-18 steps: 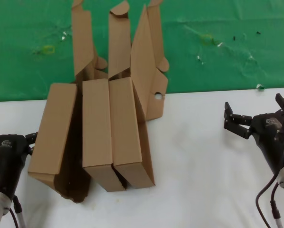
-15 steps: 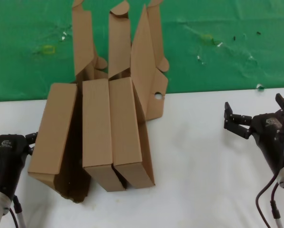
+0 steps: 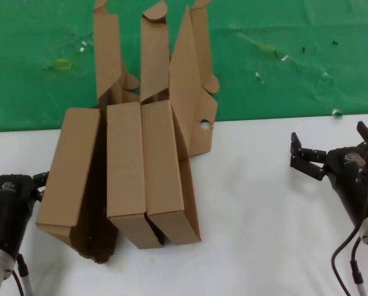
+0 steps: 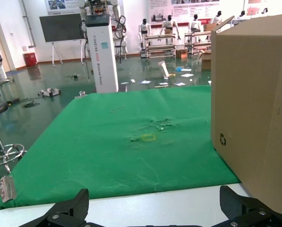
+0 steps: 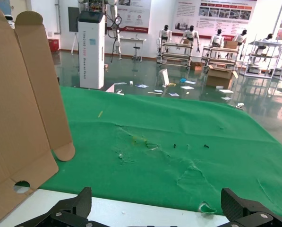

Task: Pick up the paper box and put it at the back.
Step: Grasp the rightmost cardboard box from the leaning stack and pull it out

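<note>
Head view: three flat brown cardboard mailer boxes stand side by side at the counter's (image 3: 264, 203) back left, lids raised against the green cloth backdrop (image 3: 294, 55). The paper box (image 3: 125, 166), the middle one, touches only its right neighbour; the rightmost box's flap (image 3: 202, 120) has a small round hole, and the wider left box (image 3: 69, 169) casts a dark shadow beneath. My left gripper (image 3: 14, 179) sits at the front left corner, partly cut off; my right gripper (image 3: 331, 148) is near the right edge, fingers spread apart. Nothing has shifted since the earlier frames.

Left wrist view: a recycling symbol (image 4: 223, 139) is printed on the wider box's side; my gripper's fingers (image 4: 65, 213) are wide apart. The poster writing behind is unreadable.

Right wrist view: my fingers (image 5: 67, 210) stand apart, facing the green cloth.
</note>
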Tool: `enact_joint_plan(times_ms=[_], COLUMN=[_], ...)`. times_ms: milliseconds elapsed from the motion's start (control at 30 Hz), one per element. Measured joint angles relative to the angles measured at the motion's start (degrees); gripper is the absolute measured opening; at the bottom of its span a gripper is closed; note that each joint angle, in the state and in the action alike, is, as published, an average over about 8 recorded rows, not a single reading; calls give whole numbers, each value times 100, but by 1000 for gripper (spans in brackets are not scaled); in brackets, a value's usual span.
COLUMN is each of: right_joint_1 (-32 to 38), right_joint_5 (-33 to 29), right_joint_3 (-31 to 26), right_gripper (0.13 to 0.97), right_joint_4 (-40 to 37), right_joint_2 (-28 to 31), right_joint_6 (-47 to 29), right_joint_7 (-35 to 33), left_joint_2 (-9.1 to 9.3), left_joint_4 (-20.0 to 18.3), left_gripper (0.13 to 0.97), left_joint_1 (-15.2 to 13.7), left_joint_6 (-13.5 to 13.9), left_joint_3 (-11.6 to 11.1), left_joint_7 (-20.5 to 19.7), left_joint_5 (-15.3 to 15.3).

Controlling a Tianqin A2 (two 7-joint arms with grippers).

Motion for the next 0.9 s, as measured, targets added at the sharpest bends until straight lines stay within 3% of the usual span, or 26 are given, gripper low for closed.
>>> enact_joint_plan(times_ms=[900], right_joint_1=[0], right_joint_5=[0], right_joint_3=[0], right_gripper=[966], right_joint_4=[0], right_joint_2=[0], right_joint_6=[0], right_joint_7=[0], left_joint_2=[0], left_joint_4=[0], left_gripper=[966], left_joint_1=[0], left_joint_6=[0], left_joint_3=[0], left_joint_7=[0], left_joint_5=[0])
